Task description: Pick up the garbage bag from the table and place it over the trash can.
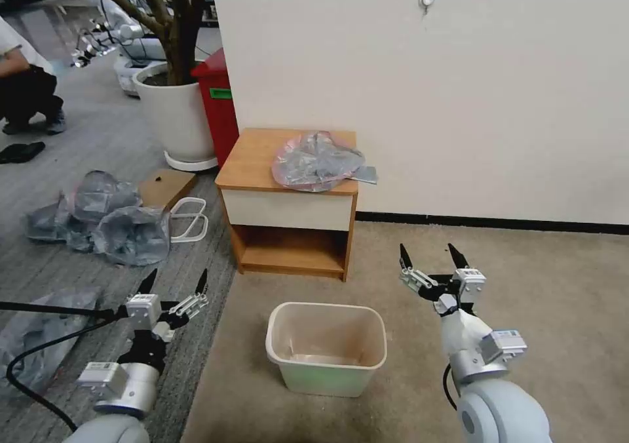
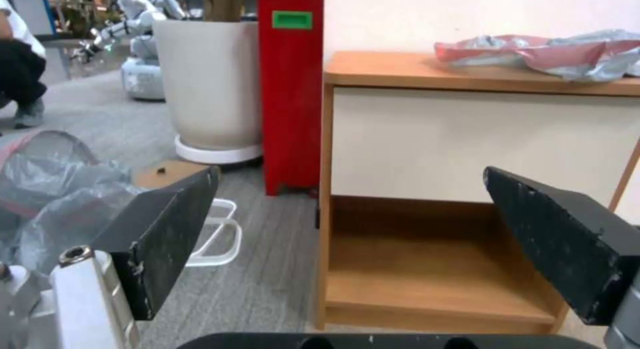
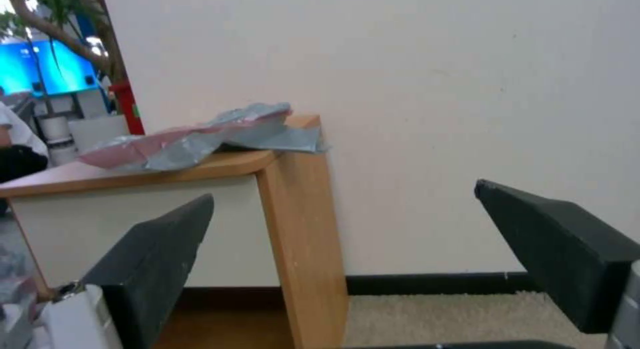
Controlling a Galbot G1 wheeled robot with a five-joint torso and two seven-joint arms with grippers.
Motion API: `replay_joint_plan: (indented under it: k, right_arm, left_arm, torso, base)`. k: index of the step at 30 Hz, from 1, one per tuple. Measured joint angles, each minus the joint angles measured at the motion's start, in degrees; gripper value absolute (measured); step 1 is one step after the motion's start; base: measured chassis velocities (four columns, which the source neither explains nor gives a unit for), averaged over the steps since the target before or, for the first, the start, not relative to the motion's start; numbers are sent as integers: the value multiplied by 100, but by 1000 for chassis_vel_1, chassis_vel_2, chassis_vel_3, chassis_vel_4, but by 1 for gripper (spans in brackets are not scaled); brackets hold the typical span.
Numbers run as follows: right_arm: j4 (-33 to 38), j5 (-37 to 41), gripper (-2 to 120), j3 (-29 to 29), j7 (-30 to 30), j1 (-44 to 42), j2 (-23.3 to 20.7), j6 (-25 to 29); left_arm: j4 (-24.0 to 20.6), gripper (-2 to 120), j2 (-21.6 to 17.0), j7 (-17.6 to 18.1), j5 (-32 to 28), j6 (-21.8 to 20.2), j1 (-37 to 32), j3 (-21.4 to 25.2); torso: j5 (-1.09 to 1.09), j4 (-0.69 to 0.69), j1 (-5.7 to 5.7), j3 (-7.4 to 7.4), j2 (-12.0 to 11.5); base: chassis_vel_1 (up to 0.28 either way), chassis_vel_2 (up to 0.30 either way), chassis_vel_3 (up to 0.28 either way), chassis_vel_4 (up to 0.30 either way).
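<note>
The garbage bag (image 1: pixel 316 160) lies crumpled on top of the table (image 1: pixel 255 161), in the middle of the frame. The trash can (image 1: pixel 325 347) sits on the floor below it, with no bag on it. The left gripper (image 1: pixel 175 284) and right gripper (image 1: pixel 429 257) hang low, jaws apart, holding nothing. No step looks done yet

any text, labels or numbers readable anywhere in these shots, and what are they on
None can be read.
Green label on the tall red bin: blank or too blurred to tell.
White stickers on the left gripper wrist and right gripper wrist: print too small to read.
</note>
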State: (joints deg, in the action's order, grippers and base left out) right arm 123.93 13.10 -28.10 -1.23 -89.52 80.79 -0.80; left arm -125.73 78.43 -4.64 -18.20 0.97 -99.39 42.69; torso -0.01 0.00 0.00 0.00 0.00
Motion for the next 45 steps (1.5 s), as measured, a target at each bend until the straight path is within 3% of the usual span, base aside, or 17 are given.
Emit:
replay_joint_plan:
  k: [8, 14, 21, 28, 36, 45]
  right_arm:
    - [-284, 698, 100, 111, -32, 432, -174, -41]
    - [-708, 1345, 100, 369, -188, 973, -305, -139]
    - [-1411, 2961, 100, 885, -527, 1998, -354, -202]
    - [-2285, 3972, 100, 1132, -774, 3096, -216, -283]
    - [-3619, 4436, 100, 1232, -907, 4237, 93, -280]
    - [-4118, 4619, 100, 1149, -754, 4478, 280, -158]
  left_arm:
    - [10, 100, -43, -15, -102, 200, 85, -32]
    - [69, 100, -104, 9, -292, 632, 146, 46]
    - [138, 100, -73, 18, -383, 1063, 130, 115]
    - [115, 100, 46, 4, -384, 1259, 56, 103]
    - [107, 100, 199, -20, -372, 1281, 0, 213]
    - [130, 100, 296, -24, -328, 1310, -57, 205]
  torso:
    - [1, 0, 0, 0, 0]
    - [1, 0, 0, 0, 0]
    - [1, 0, 0, 1, 0]
    - [1, 0, 0, 1, 0]
    - [0, 1, 1, 1, 0]
    - [1, 0, 1, 0, -1]
  base:
    - [0, 0, 0, 0]
    - [0, 0, 0, 0]
    - [0, 0, 0, 0]
    - [0, 0, 0, 0]
    - [0, 0, 0, 0]
    - [0, 0, 0, 0]
